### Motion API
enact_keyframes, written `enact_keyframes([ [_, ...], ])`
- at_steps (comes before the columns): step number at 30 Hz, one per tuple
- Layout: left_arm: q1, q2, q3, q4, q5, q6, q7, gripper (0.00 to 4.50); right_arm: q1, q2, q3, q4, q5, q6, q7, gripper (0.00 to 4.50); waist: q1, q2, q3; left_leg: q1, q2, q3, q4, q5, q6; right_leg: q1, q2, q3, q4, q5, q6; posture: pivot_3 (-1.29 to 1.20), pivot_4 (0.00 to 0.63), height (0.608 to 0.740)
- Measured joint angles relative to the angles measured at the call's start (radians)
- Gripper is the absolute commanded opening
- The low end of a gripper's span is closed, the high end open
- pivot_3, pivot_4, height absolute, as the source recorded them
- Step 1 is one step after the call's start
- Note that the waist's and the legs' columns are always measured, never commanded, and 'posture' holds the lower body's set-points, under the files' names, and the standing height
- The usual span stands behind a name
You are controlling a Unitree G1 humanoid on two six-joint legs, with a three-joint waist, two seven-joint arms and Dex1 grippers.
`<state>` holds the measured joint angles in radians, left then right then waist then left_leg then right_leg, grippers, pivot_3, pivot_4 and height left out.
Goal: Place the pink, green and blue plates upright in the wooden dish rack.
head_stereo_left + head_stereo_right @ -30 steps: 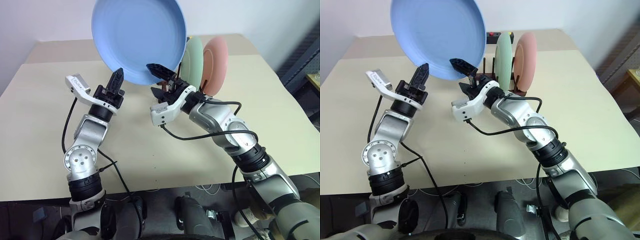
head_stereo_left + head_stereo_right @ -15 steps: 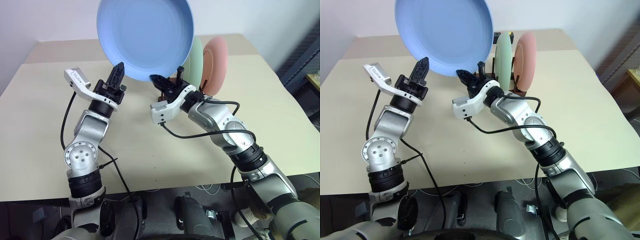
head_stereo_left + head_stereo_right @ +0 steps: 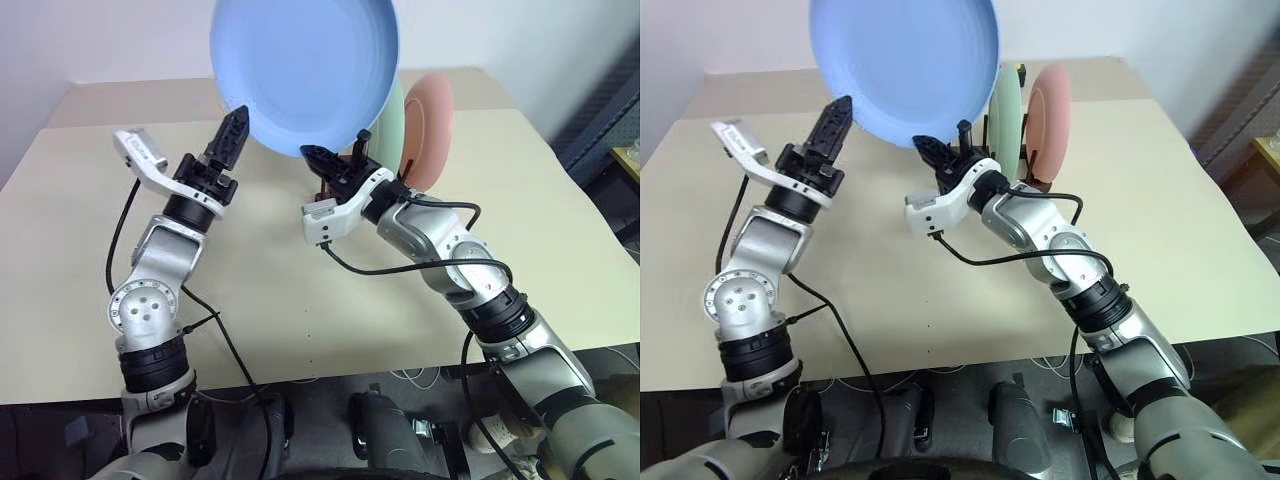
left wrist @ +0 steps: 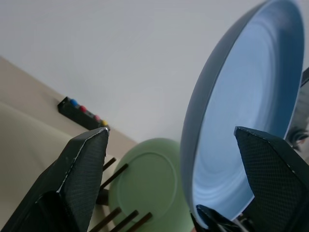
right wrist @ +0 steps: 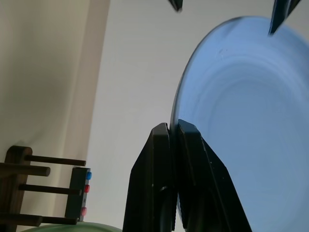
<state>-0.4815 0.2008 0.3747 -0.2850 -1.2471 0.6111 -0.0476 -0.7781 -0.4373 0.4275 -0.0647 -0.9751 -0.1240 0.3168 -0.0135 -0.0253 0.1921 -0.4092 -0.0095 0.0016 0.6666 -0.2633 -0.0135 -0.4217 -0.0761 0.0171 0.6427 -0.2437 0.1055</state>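
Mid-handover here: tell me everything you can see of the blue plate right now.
The blue plate is a plain, round, shallow plate with a matte light blue finish and a slightly raised rim. It is held in the air, tilted nearly upright, above the table and in front of the green plate. The right gripper has its jaws shut on the lower rim. The left gripper has its jaws open astride the rim's left side, not clamping it. The plate is not yet in the wooden dish rack.

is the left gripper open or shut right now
Open: the left gripper has its two black fingers spread wide, clear of the round light blue plate.
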Motion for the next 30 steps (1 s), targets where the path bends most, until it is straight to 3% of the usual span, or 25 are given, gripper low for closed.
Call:
enact_keyframes([
  [3,0.057,0.161,0.034,0.002,-0.145,0.109,-0.169,4.40,-0.016,-0.001,-0.018,0.001,0.017,0.000,0.000,0.00,-0.008,0.000,0.000,0.000,0.001,0.000,-0.001,0.000,0.000,-0.001,0.001,0.000,0.000,0.000,0.000,0.00,0.150,0.740],
  [5,0.097,0.274,0.061,0.004,-0.170,0.152,-0.294,4.40,-0.017,0.001,-0.052,0.002,0.055,0.006,0.001,0.00,-0.007,0.001,0.001,0.000,0.001,0.000,-0.002,0.000,-0.001,-0.001,0.002,0.000,0.000,0.000,-0.001,0.00,0.150,0.740],
  [8,0.124,0.371,0.072,0.038,-0.088,0.134,-0.423,4.40,-0.031,0.099,-0.150,0.002,0.278,0.024,0.025,0.00,-0.004,0.001,0.001,0.001,0.002,-0.001,-0.002,0.001,-0.001,0.000,0.003,0.000,0.000,0.000,-0.002,0.00,0.150,0.740],
  [12,0.143,0.427,0.024,0.074,0.093,0.055,-0.545,4.40,-0.105,0.200,-0.231,-0.039,0.579,0.083,0.110,0.00,-0.003,0.001,0.001,0.000,0.005,-0.001,-0.002,0.001,-0.001,0.000,0.003,-0.001,-0.001,0.000,-0.002,0.00,0.150,0.740],
  [17,0.154,0.422,-0.006,0.100,0.188,0.026,-0.615,4.40,-0.228,0.316,-0.403,-0.140,0.986,0.243,0.163,0.00,-0.002,0.001,0.001,0.000,0.006,-0.002,-0.003,0.001,-0.001,0.000,0.002,-0.002,-0.001,0.000,-0.003,0.00,0.150,0.740],
  [22,0.151,0.400,-0.011,0.109,0.224,0.010,-0.628,4.40,-0.253,0.323,-0.551,-0.125,1.307,0.428,0.178,0.00,-0.002,0.002,0.001,0.000,0.006,-0.002,-0.003,0.001,-0.001,-0.001,0.000,-0.003,-0.001,0.001,-0.003,0.00,0.150,0.740],
  [26,0.116,0.388,-0.025,0.120,0.252,0.006,-0.640,4.40,-0.251,0.278,-0.575,-0.044,1.400,0.507,0.207,0.00,-0.005,0.002,0.001,0.000,0.006,-0.001,-0.004,0.001,-0.001,-0.001,-0.001,-0.003,-0.001,0.000,-0.004,0.00,0.150,0.740],
  [30,0.112,0.387,-0.042,0.119,0.265,0.008,-0.648,4.40,-0.252,0.328,-0.697,0.052,1.562,0.627,0.092,0.00,-0.006,0.002,0.001,-0.001,0.006,-0.001,-0.005,0.001,-0.001,-0.003,-0.001,-0.003,-0.001,0.000,-0.004,0.00,0.150,0.740],
])
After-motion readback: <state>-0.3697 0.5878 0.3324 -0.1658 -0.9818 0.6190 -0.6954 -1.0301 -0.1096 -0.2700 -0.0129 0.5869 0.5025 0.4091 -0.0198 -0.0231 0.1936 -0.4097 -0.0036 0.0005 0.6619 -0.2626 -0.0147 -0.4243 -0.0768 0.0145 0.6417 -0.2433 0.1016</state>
